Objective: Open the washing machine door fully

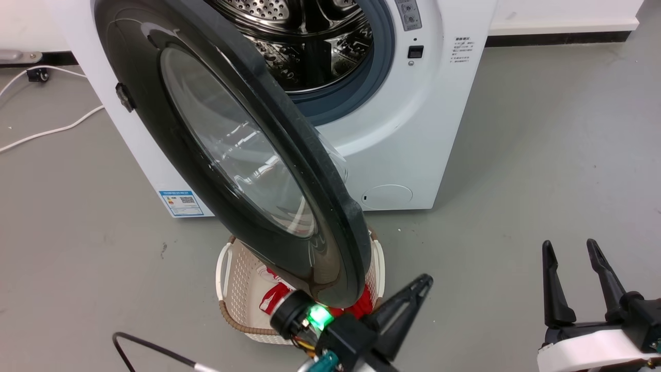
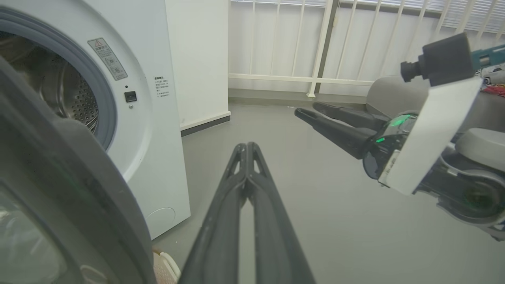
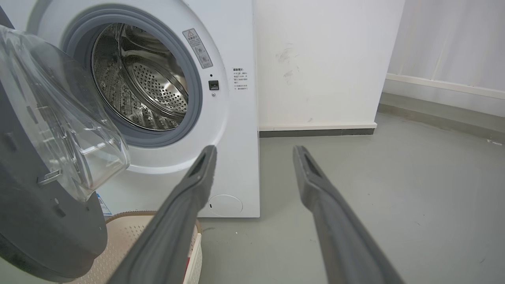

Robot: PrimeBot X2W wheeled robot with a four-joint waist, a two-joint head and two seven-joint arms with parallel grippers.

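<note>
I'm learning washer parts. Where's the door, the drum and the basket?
washing machine door (image 1: pixel 232 150), head view, glass centre.
drum (image 3: pixel 154 83), right wrist view, holed steel wall.
basket (image 1: pixel 241 289), head view, latticed left wall.

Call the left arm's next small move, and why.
Probably nudge the shut left gripper leftward into the inner edge of the large round glossy black washing machine door: it stands only partly open, and the closed fingers sit beside its drum-facing side.

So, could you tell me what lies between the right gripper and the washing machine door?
In the head view, bare floor, plus the left gripper, fingers shut, near the lower rim of the washing machine door.
</note>
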